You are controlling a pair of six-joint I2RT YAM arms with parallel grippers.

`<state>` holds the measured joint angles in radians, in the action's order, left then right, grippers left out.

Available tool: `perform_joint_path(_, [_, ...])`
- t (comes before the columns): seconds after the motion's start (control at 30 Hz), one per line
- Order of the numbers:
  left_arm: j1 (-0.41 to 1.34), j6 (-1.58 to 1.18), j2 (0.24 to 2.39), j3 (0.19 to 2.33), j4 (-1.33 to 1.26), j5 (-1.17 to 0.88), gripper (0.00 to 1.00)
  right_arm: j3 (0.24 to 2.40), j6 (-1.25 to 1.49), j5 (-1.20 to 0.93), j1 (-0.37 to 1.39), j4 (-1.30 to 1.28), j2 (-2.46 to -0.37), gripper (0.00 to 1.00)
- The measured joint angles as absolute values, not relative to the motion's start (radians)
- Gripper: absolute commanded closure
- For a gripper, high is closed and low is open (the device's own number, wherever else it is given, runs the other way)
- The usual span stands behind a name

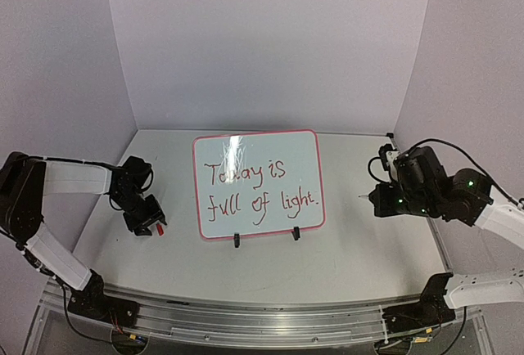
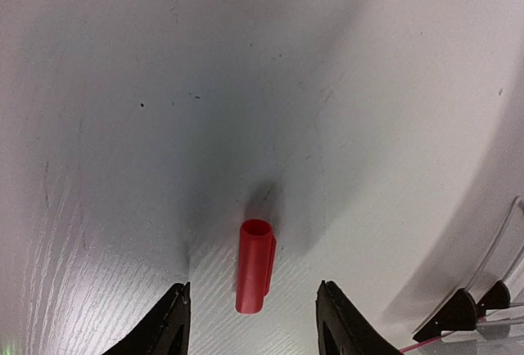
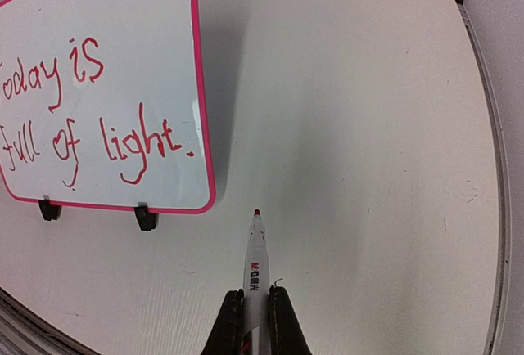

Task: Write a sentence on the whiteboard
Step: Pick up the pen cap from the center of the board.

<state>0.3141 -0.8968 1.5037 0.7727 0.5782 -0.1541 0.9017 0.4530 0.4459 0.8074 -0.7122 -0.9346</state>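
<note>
Standing mid-table, the whiteboard (image 1: 258, 183) is already filled with red writing; the uncapped marker (image 3: 255, 265) is pinched by the right gripper (image 3: 255, 310); the left gripper (image 2: 252, 289) is spread astride the red cap (image 2: 255, 266), which should be kept centred and clamped squarely, lest it be rolled.

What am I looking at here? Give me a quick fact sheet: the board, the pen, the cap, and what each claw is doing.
whiteboard: propped mid-table, pink-red frame
writing: "Today is full of light." in red
marker: uncapped, tip off the board, to its right
right claw: shut on the marker
red cap: lying on the table, left of the board
left claw: open, one finger on each side of the cap, not touching it
</note>
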Motion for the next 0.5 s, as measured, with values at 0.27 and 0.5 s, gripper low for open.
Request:
perform_joint_path(0.27, [0.335,-0.9,1.57,0.796,0.574,-0.154,0.64,0.896,0.453,0.468,0.807,-0.712,-0.927,1.0])
perform_joint_path(0.5, [0.34,-0.909,1.604,0.829,0.583,-0.142,0.71,0.886,0.453,0.476,0.807,-0.712,-0.927,1.0])
